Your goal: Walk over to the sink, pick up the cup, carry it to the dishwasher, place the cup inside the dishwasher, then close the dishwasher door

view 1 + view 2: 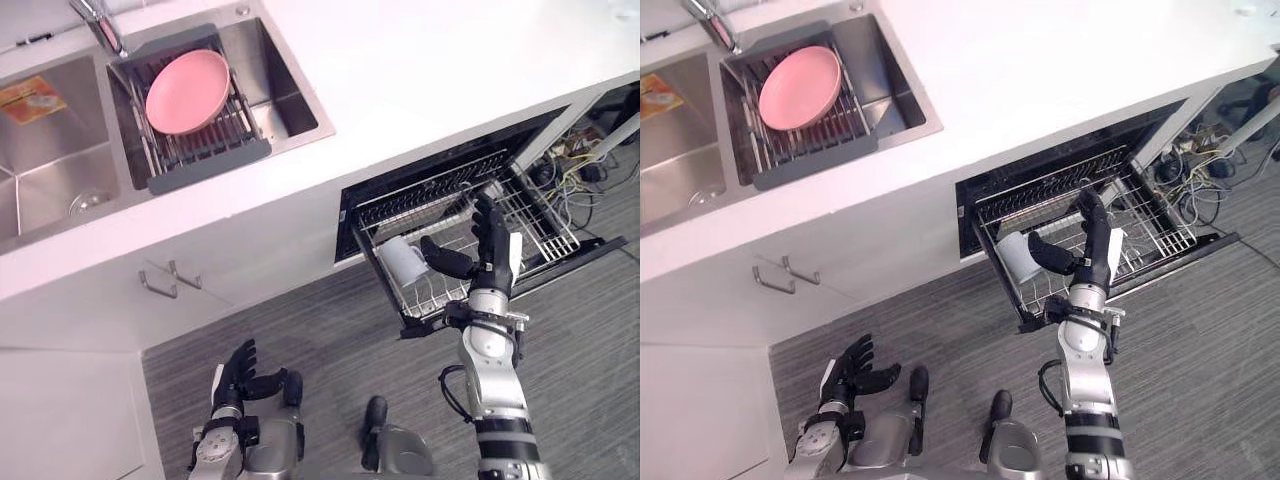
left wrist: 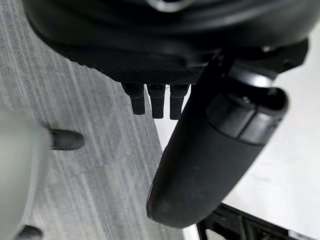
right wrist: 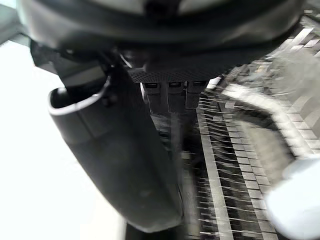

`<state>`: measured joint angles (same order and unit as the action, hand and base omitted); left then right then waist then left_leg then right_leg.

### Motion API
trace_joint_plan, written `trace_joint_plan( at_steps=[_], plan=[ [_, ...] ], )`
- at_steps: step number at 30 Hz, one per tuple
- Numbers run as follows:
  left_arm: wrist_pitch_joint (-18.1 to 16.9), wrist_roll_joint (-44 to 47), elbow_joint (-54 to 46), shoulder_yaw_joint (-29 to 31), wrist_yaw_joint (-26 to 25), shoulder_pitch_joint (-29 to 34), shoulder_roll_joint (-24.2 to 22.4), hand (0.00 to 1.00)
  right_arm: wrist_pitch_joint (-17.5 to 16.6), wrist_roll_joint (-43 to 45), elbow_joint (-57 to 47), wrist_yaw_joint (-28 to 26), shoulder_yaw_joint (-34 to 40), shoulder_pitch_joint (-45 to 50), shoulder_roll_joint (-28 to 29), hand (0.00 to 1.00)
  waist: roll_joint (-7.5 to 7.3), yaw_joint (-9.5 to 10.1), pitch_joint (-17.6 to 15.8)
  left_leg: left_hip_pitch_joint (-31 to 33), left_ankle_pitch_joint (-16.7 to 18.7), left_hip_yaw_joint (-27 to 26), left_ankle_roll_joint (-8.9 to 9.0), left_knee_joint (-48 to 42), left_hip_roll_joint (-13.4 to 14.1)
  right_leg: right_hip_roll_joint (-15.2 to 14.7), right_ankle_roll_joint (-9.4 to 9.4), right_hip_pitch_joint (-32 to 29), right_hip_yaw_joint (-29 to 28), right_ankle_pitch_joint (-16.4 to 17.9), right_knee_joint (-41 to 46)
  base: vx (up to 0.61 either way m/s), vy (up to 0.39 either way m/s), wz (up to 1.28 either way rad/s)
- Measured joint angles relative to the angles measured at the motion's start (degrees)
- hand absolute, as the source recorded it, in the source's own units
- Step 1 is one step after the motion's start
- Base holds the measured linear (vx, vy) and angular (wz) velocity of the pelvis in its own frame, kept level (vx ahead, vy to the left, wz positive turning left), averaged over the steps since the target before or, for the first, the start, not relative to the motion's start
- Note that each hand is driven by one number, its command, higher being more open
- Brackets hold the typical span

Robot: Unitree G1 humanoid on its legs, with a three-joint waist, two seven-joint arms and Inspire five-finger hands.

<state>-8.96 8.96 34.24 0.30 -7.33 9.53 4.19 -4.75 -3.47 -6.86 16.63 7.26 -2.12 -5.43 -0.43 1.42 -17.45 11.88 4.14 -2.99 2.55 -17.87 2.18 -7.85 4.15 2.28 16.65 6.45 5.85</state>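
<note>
The white cup lies inside the dishwasher rack, near the rack's left end. It looks light, hard and smooth, so it could slip or crack, and the best place to hold it is around its side. The right hand is over the rack, wide open and holding nothing, with its thumb pointing at the cup just beside it. The left hand hangs loose and open, far from the rack.

A white cup sits just beside the black right hand, in a silvery wire rack. Beneath the hand, the floor is grey with fine streaks. Well away from it, a pink plate lies in a dark grey drainer, beyond the white counter.
</note>
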Motion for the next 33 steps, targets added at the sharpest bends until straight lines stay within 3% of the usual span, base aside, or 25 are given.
trace_joint_plan(
  at_steps=[3,4,6,7,8,9,11,12,14,15,16,18,21,22,23,24,26,28,30,33],
  plan=[
    [0.0,0.0,0.6,1.5,0.0,0.3,-0.7,0.90,-3.0,0.0,-6.1,-0.5,0.0,0.3,-1.0,0.90,-0.29,0.73,1.9,2.0,0.5,-6.6,0.35,-3.0,1.2,-0.3,-0.04,1.8,2.5,0.1,-1.2,0.00,0.012,0.42],
    [-0.1,-0.1,1.5,1.7,0.0,0.2,-0.8,0.90,-4.3,0.0,-7.5,-0.8,0.0,0.3,-1.7,0.90,-0.12,0.96,3.0,2.2,2.4,-9.9,0.08,-1.6,2.2,-0.4,-0.05,1.9,3.9,0.1,-1.3,-0.01,0.049,0.54],
    [0.0,-0.2,3.1,2.0,0.0,0.0,-0.8,0.90,-5.2,0.0,-7.7,-0.9,0.0,-1.1,-3.3,0.90,-0.43,0.97,3.3,2.5,2.6,-13.9,0.06,0.7,4.0,-1.4,0.77,2.7,5.9,0.6,-1.2,0.00,0.087,0.54],
    [0.0,-0.6,3.9,2.0,0.0,0.3,-1.0,0.90,-5.3,0.0,-7.6,-0.9,0.0,-1.4,-4.3,0.90,-0.35,1.01,3.9,2.5,1.0,-16.7,-0.24,1.6,5.0,-1.9,1.97,3.1,6.8,1.0,-1.1,0.07,0.175,0.53],
    [0.2,-1.1,4.1,2.2,0.1,0.7,-0.8,0.90,-5.4,0.0,-7.0,-1.2,-0.2,-1.6,-5.1,0.90,-0.85,1.27,4.8,2.5,1.0,-17.3,-2.76,1.4,3.8,-3.3,3.33,3.5,7.8,1.5,-0.7,0.14,0.253,0.52],
    [0.2,-1.2,4.2,3.0,0.0,1.3,-0.4,0.90,-5.4,-0.1,-6.0,-1.9,-0.9,-2.1,-5.4,0.90,-1.76,1.87,5.6,2.8,2.5,-17.1,-4.02,0.2,2.3,-4.9,4.32,4.1,8.6,2.0,-0.6,0.16,0.238,0.46],
    [0.2,-1.7,4.4,3.9,-0.1,1.9,-0.3,0.90,-5.4,-0.2,-4.4,-3.3,-1.9,-2.4,-6.0,0.90,-2.66,2.31,6.3,2.8,5.4,-16.5,-5.08,-2.3,0.3,-7.5,6.44,4.8,9.7,3.8,2.3,0.21,0.242,0.33],
    [0.4,-1.6,4.7,4.2,-0.1,2.2,-0.3,0.90,-5.3,-0.8,-1.9,-4.2,-3.4,-3.5,-6.6,0.90,-3.27,2.66,6.7,1.5,6.9,-16.4,-6.23,-2.8,-1.6,-10.5,6.35,3.6,9.1,6.1,9.1,0.23,0.240,0.28],
    [0.4,-2.3,5.0,3.9,0.0,2.4,0.8,0.90,-4.6,-1.5,3.7,-5.6,-6.7,-7.3,-8.0,0.90,-3.18,2.50,6.7,-1.9,8.4,-15.5,-7.45,-2.0,-3.9,-15.3,3.40,-2.8,4.3,6.7,27.9,0.20,0.202,0.26],
    [0.4,-2.3,5.1,3.3,0.1,2.3,1.5,0.90,-4.3,-1.7,4.8,-5.9,-7.2,-7.8,-8.2,0.90,-3.28,2.42,6.7,-3.1,8.6,-14.8,-7.74,-1.6,-4.4,-15.5,3.14,-4.4,2.1,7.2,32.5,0.23,0.166,0.39],
    [0.4,-2.4,5.5,2.5,0.2,2.5,2.4,0.90,-4.2,-2.7,6.7,-6.3,-8.3,-8.8,-8.3,0.90,-3.32,2.39,6.8,-5.7,8.5,-13.9,-8.47,-0.3,-5.0,-14.6,2.45,-6.8,-1.6,8.1,37.5,0.30,0.109,0.47],
    [0.4,-2.4,6.2,2.5,0.1,2.6,3.3,0.90,-4.2,-3.6,8.3,-6.9,-9.4,-9.9,-9.3,0.90,-3.27,2.18,6.9,-8.7,8.3,-12.0,-8.79,1.9,-5.3,-11.6,1.90,-9.6,-4.3,9.7,36.9,0.31,0.058,0.51],
    [0.4,-2.5,6.5,2.0,0.2,1.8,3.8,0.90,-4.2,-4.1,9.7,-7.9,-10.1,-12.4,-14.4,0.90,-3.22,0.60,6.9,-9.6,8.3,-7.4,-8.68,2.8,-5.2,-5.5,1.60,-15.3,-9.2,9.9,27.5,0.26,-0.043,0.76],
    [0.4,-2.7,6.8,1.4,0.2,1.6,3.8,0.90,-4.1,-4.8,11.3,-8.1,-10.1,-13.5,-16.3,0.90,-3.15,0.16,6.8,-10.2,8.8,-5.7,-7.70,2.6,-4.8,-2.8,2.05,-17.0,-12.9,9.3,23.3,0.23,-0.111,0.79],
    [0.3,-3.5,7.2,0.7,0.5,1.8,4.5,0.90,-3.6,-5.2,12.1,-8.1,-10.1,-13.7,-17.4,0.90,-3.53,0.16,7.1,-10.9,9.9,-5.2,-5.81,1.6,-4.8,-1.1,1.52,-16.6,-15.2,3.0,16.3,0.23,-0.123,0.73],
    [0.3,-3.5,7.9,0.3,0.7,1.9,4.7,0.90,-3.5,-5.2,12.4,-8.1,-10.1,-13.6,-17.7,0.90,-3.60,-0.04,7.1,-11.6,10.6,-4.7,-4.75,1.0,-5.0,-0.9,2.49,-16.2,-15.7,-1.7,15.9,0.23,-0.125,0.54],
    [0.3,-4.5,9.2,-0.4,1.5,2.5,2.4,0.90,-3.2,-5.7,13.3,-8.5,-10.4,-13.7,-19.5,0.90,-0.31,0.10,9.6,-12.2,11.4,-3.9,-3.29,1.3,-2.0,1.0,1.23,-13.4,-14.0,-2.3,12.5,0.26,-0.129,0.17],
    [0.0,-4.7,9.2,-0.4,1.8,2.5,1.1,0.90,-3.3,-5.8,13.5,-8.7,-10.4,-13.7,-21.8,0.90,1.07,-0.14,10.5,-12.5,11.0,-3.6,-2.51,3.5,-1.1,1.8,0.91,-12.5,-12.8,-3.0,9.9,0.20,-0.085,0.09],
    [-0.1,-5.3,9.4,-0.5,2.5,2.6,0.9,0.90,-3.1,-6.3,14.6,-9.3,-10.5,-13.7,-23.5,0.90,1.18,-0.84,10.6,-13.6,10.0,-3.1,-1.35,5.1,-1.0,2.1,0.82,-10.3,-12.1,-4.2,6.6,0.16,-0.044,0.12],
    [-0.1,-6.1,10.6,-0.7,2.7,2.8,0.9,0.90,-3.0,-7.6,16.0,-10.1,-12.4,-13.7,-26.7,0.90,1.25,-0.96,10.7,-15.1,9.5,-2.5,-1.13,5.5,-1.0,2.5,1.06,-6.4,-11.9,-6.5,1.1,0.13,0.021,-0.02]
  ],
)
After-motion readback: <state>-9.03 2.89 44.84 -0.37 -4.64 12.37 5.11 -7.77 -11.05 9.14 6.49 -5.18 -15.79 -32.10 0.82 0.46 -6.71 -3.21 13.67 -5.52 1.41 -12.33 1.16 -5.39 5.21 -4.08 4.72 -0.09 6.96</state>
